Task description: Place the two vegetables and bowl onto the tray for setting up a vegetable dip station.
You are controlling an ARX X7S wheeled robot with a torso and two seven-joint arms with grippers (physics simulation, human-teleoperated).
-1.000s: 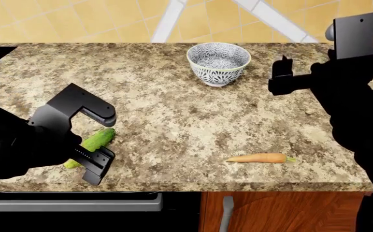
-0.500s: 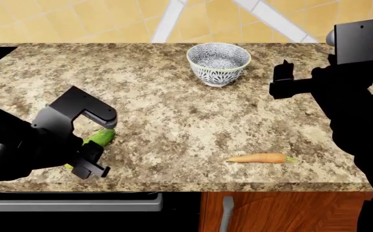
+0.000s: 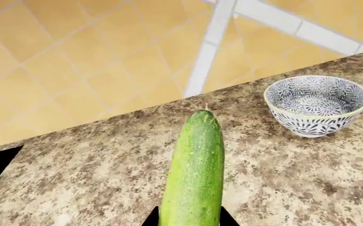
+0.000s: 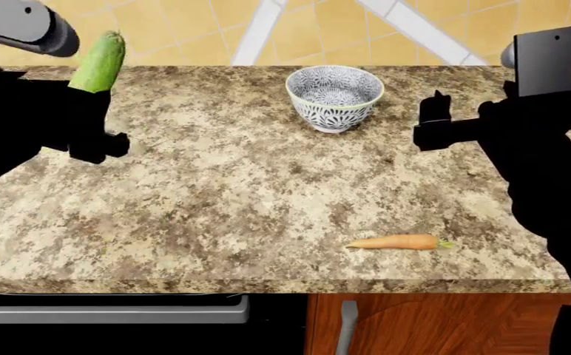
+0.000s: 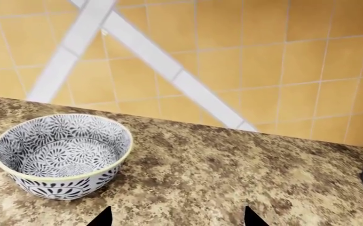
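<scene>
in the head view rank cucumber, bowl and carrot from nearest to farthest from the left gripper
1. Cucumber: gripped in the left gripper, raised at the counter's far left.
2. Bowl: far centre of the counter.
3. Carrot: lying near the front edge, toward the right.

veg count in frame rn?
2. The cucumber is held up off the counter in the left gripper, at the far left. The carrot lies near the counter's front edge, right of centre. No tray in view.
</scene>
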